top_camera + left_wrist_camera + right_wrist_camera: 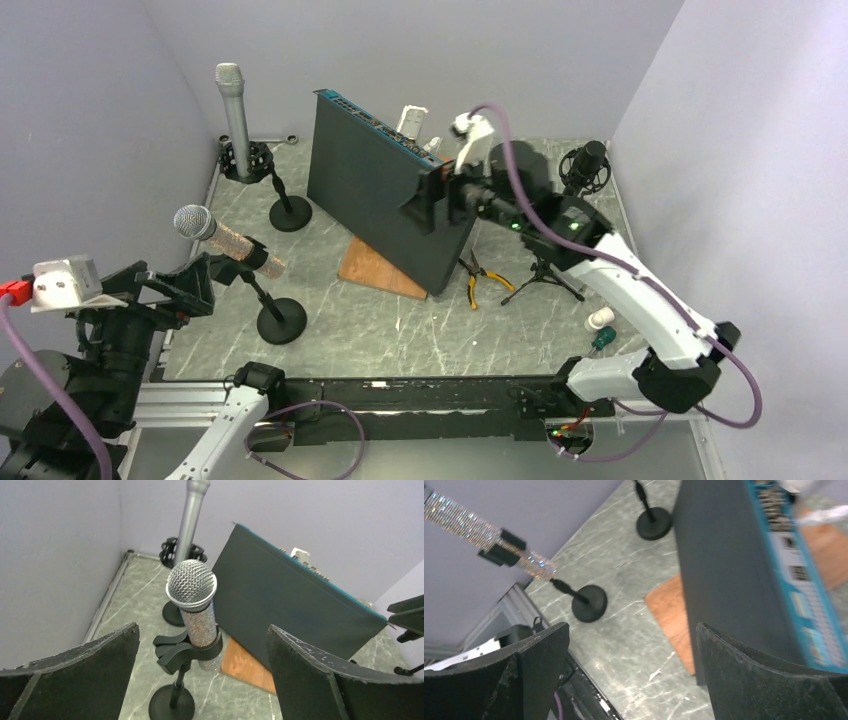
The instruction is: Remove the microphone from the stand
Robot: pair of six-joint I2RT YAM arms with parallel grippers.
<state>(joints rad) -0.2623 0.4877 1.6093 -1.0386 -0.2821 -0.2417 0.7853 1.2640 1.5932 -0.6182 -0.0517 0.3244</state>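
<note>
Nothing is done yet: the microphone (pixel 192 605) sits clipped in its stand (pixel 172 702), apparently untouched, with the left pincer (pixel 202 629) and right pincer (pixel 632 627) both spread apart.

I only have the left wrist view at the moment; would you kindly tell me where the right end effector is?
Observer: The right end effector is open and raised by the right end of the box, well apart from your mic.
Operator: Thank you. Is anything lying on that side?
Observer: Yes, pliers with yellow handles lie just in front of the box's right end, under the right arm.
Operator: Are there other mics besides the two I see?
Observer: One more: a black mic stands at the far right, close to the wall.
</note>
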